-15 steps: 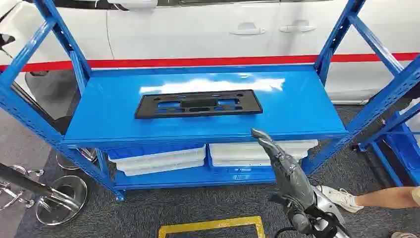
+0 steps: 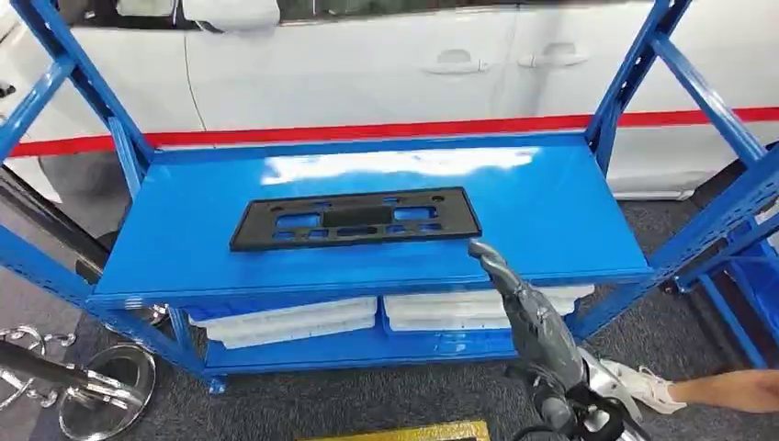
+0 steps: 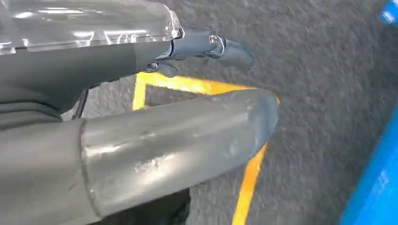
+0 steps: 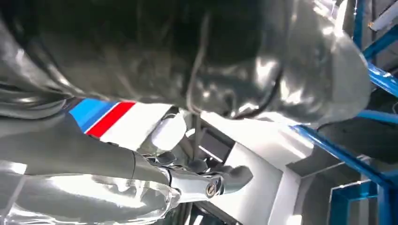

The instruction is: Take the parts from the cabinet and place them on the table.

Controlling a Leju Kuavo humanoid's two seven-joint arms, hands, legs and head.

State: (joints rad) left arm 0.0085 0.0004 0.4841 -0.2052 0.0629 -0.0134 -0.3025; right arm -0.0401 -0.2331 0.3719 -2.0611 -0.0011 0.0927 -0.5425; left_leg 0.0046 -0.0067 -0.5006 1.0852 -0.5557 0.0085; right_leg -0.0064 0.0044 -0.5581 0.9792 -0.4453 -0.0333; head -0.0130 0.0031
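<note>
A flat black plastic part [image 2: 355,219] with several cut-outs lies on the upper blue shelf [image 2: 560,207] of the cabinet, left of centre. My right hand [image 2: 525,312] is raised in front of the shelf's front edge, just right of the part and apart from it. Its fingers are stretched towards the shelf and hold nothing. In the right wrist view the right hand [image 4: 197,84] is seen close up against the white car. My left hand [image 3: 178,140] hangs over the grey carpet with fingers apart, holding nothing.
White trays [image 2: 285,322] lie on the lower shelf. Slanted blue uprights [image 2: 726,211] frame the cabinet. A white car [image 2: 367,64] stands behind. A person's leg and shoe [image 2: 675,393] are at the right, chrome stool bases [image 2: 101,386] at the left, and yellow floor tape [image 2: 413,432] is below.
The whole picture has shifted, so the camera moved: the shelf and part now sit lower and further left. My right hand keeps about the same pose before the shelf edge.
</note>
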